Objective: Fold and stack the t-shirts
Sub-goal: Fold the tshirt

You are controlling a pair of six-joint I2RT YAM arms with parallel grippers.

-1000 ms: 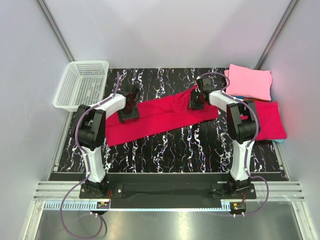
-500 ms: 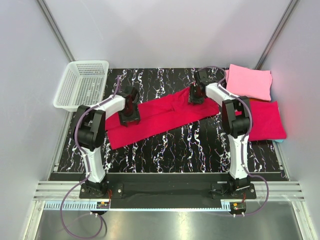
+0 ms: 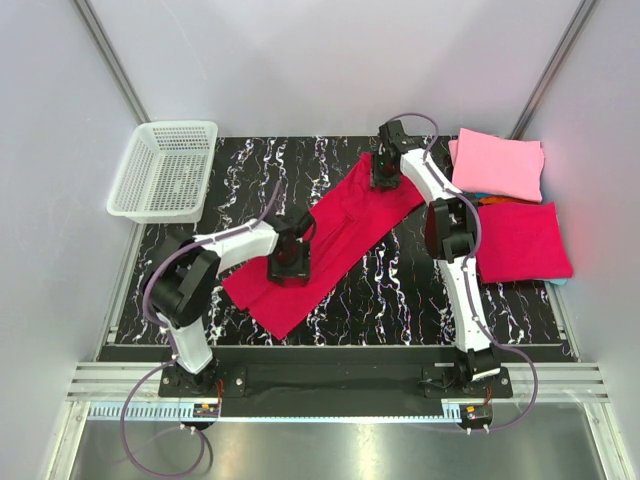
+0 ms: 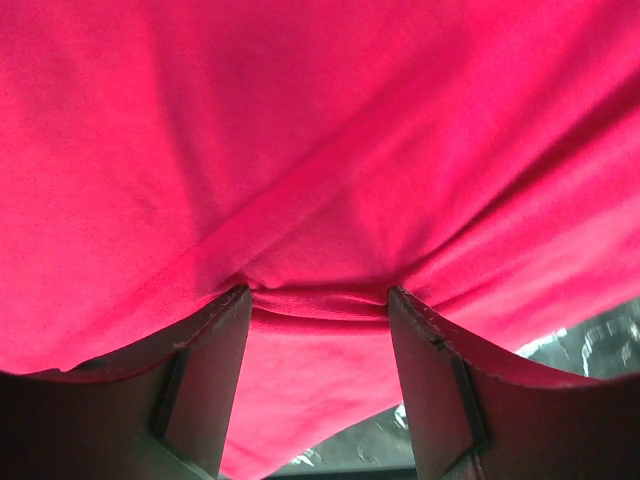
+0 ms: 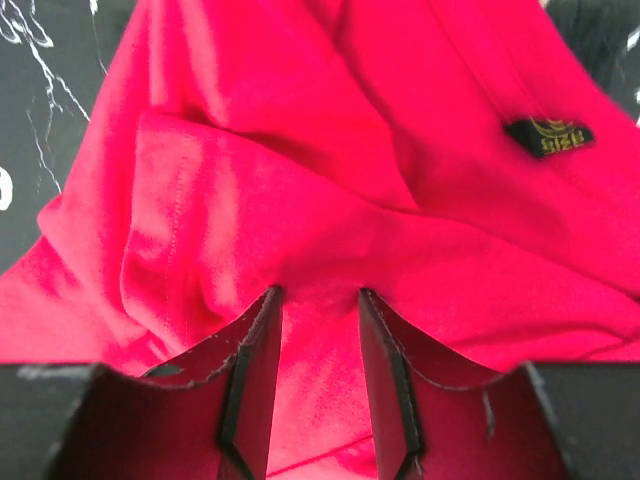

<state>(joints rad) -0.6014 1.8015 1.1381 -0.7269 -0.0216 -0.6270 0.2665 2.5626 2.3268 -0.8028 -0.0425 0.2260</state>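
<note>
The left tool [image 3: 289, 268] and right tool [image 3: 381, 180] each pinch a bunch of the red shirt [image 3: 340, 222] near its opposite ends. The shirt lies as a long folded strip slanting across the worktop [image 3: 400, 295]. The two-ended grip appears meant to keep it taut for the next fold. Folded shirts [image 3: 500, 165] wait at far right.

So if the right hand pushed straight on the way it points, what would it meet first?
The red shirt: the right hand grips a fold of it, and more cloth is bunched just ahead.
</note>
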